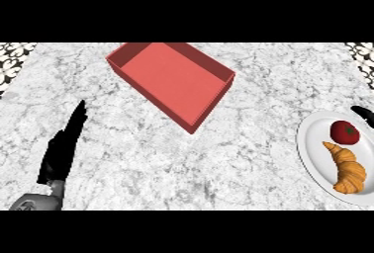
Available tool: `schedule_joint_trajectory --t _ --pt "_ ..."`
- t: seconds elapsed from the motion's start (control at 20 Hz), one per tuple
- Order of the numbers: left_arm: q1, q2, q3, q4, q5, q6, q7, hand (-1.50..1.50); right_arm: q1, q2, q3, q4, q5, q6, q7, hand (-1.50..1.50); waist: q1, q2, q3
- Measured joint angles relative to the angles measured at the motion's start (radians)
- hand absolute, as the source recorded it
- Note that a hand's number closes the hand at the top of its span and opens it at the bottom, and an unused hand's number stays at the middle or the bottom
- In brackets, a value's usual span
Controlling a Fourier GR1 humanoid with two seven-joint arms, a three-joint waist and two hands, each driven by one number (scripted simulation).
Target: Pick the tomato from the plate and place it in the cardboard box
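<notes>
A red tomato (345, 132) lies on the white plate (312, 153) at the right edge, beside a croissant (348, 170). The open box (171, 81), which looks red, stands at the upper middle of the counter. Only black fingers of my right hand (363, 114) show at the right edge, just above the tomato and apart from it; their pose is unclear. My left hand (62, 148) rests at the lower left with straight fingers pointing up, holding nothing.
The marble counter (219, 163) stretches between the box and the plate. Patterned wall corners show at the top left (15, 54) and top right (361, 52).
</notes>
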Motion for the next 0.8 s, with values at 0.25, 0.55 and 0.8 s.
schedule_joint_trajectory --t 0.25,0.55,0.8 --pt "0.036 0.007 0.004 -0.038 0.0 -0.008 -0.003 0.0 0.014 -0.146 0.065 0.094 0.127 0.059 0.01 -1.5 0.001 -0.003 -0.001" --pt "0.054 0.006 0.003 -0.048 -0.008 -0.009 -0.01 0.0 0.03 -0.322 0.208 0.117 0.282 0.21 0.127 -1.5 -0.001 -0.005 -0.004" --pt "0.062 0.011 0.01 -0.069 -0.006 -0.016 0.0 0.0 0.01 -0.421 0.327 0.093 0.354 0.401 0.264 -1.5 -0.002 -0.008 -0.004"
